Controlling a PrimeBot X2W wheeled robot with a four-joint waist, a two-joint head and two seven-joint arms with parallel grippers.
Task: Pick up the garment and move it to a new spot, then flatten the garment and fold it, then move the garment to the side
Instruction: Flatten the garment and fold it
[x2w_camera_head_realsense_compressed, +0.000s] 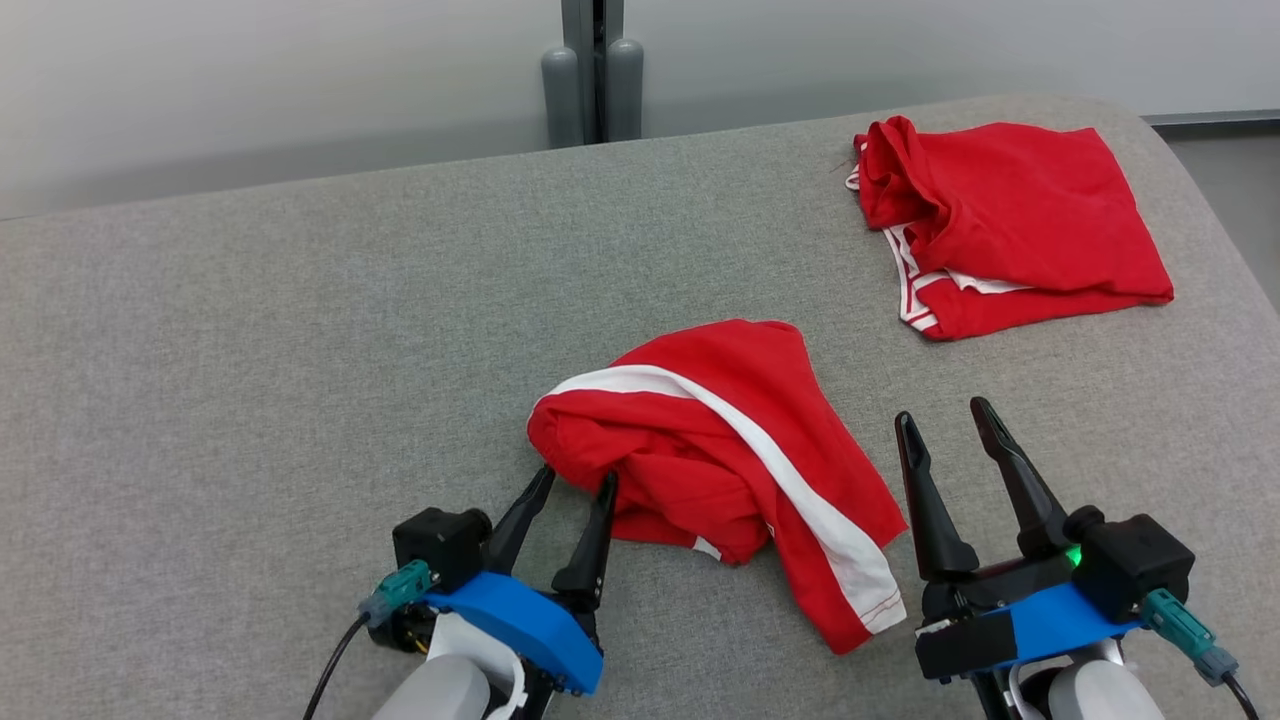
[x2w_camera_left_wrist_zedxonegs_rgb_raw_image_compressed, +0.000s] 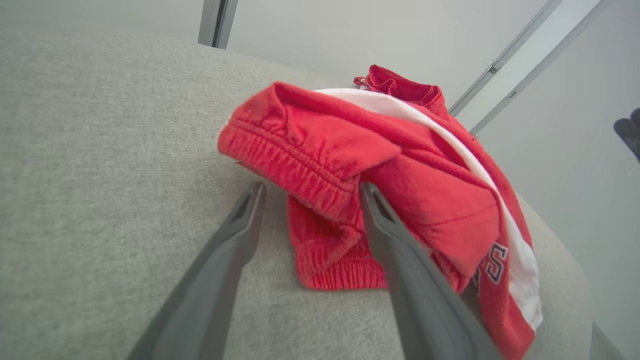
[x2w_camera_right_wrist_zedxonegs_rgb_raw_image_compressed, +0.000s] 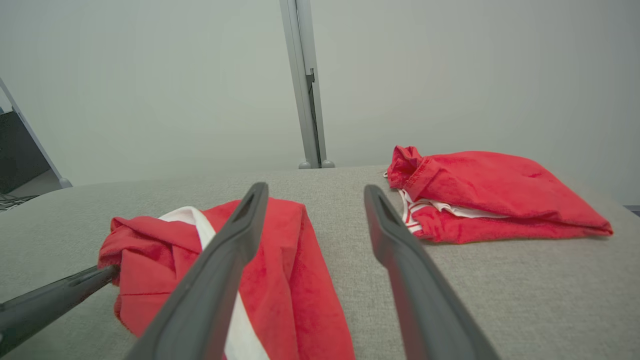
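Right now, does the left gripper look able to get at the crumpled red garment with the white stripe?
Probably yes. The left gripper is open, its fingertips at the left edge of the crumpled garment, and in the left wrist view a gathered fold of it lies between them. Nothing stands in the way.

Dark outlined letters on the red garment (x2w_camera_left_wrist_zedxonegs_rgb_raw_image_compressed: 425, 200) seem to read "SE", the rest hidden.
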